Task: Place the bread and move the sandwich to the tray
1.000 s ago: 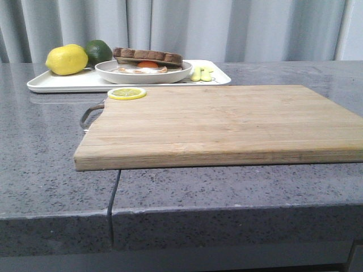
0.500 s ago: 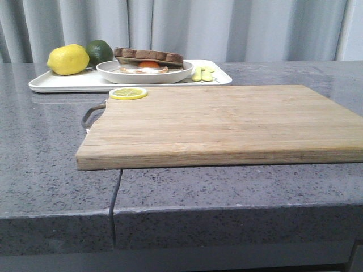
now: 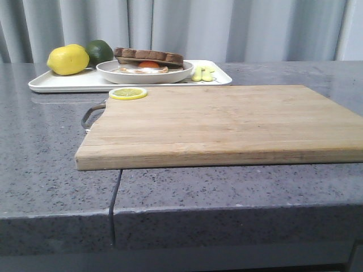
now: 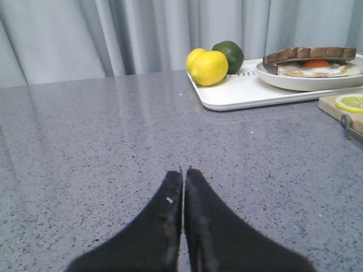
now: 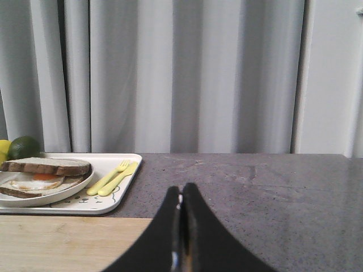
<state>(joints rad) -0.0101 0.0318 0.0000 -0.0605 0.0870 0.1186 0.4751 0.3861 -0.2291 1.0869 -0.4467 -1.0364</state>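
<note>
Both hands (image 4: 183, 173) (image 5: 181, 190) closed, empty, low.

Pale grey curtains (image 3: 227, 28) hang in folds behind a speckled grey stone counter (image 3: 227, 187) — soft, even light.

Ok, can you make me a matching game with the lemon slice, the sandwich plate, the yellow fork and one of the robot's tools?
Things:
1. lemon slice
2. sandwich plate
3. yellow fork
4. left tool

Places or states:
A. lying on the tray, to the right of the plate
B. shut, holding nothing
C. on a far corner of the cutting board
D. on the tray, to the right of the whole lemon

Pairs: 1-C, 2-D, 3-A, 4-B
</note>
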